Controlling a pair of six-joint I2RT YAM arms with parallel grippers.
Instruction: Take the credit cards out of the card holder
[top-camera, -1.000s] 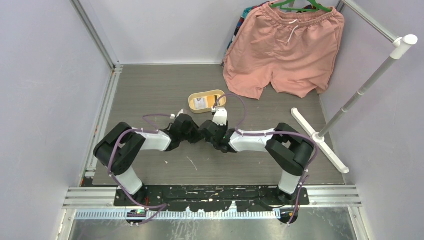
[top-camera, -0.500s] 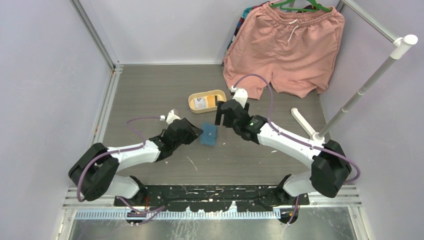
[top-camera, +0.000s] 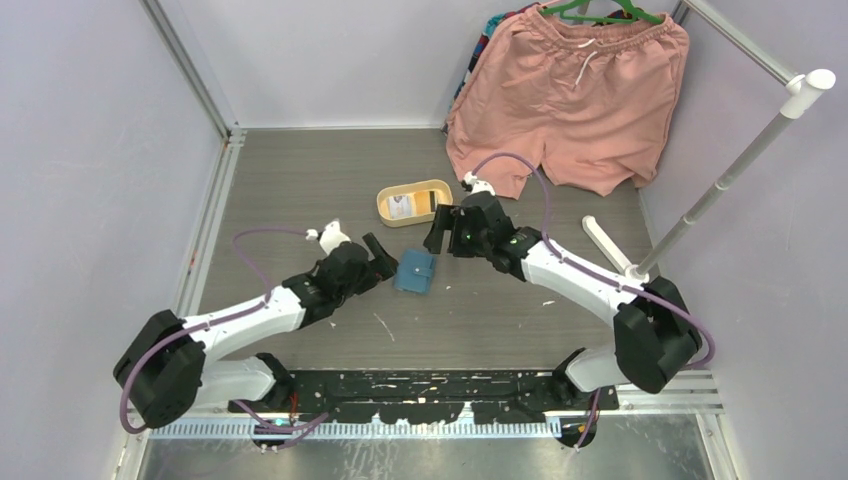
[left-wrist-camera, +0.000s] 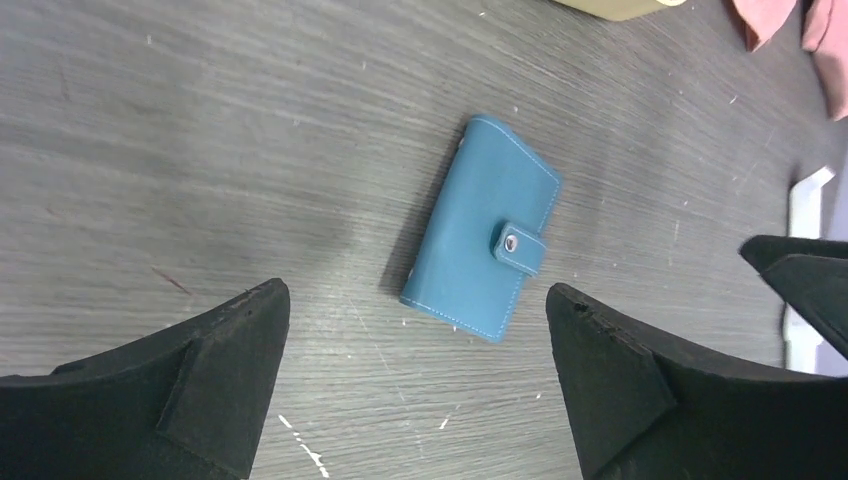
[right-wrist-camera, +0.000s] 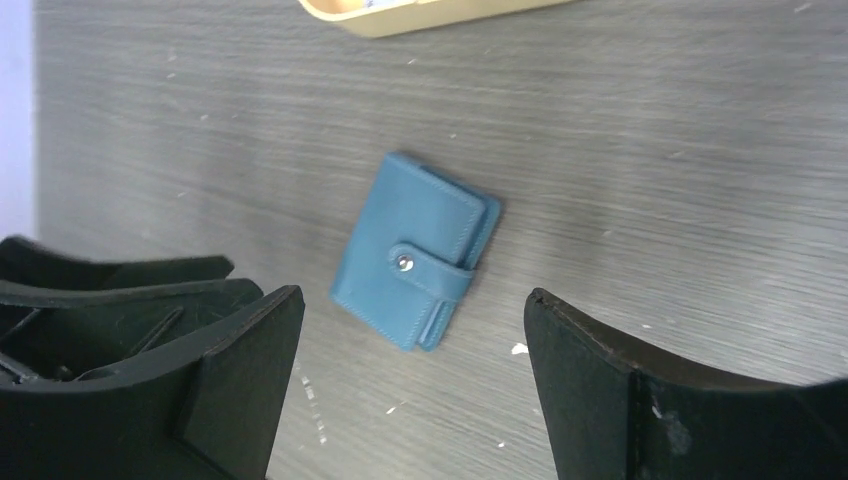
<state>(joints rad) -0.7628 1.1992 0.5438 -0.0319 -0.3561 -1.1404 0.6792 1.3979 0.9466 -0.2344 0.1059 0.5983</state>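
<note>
Spread wide, holding nothing: left gripper (top-camera: 380, 256), right gripper (top-camera: 442, 237). Between them, flat on table (top-camera: 300, 180), snapped shut: card holder (left-wrist-camera: 482, 232), long axis across left fingers' closing line, seemingly nearer left.

We see a bright, evenly lit scene under soft, diffuse light, with no hard glare. Across the grey counter (top-camera: 300, 180) shadows are faint. In the left wrist view the card holder (left-wrist-camera: 482, 230) casts a soft, dark smudge to its left. The overhead picture is sharp. In both wrist views the wood grain is partly blurred, while the black jaws show little surface detail.
</note>
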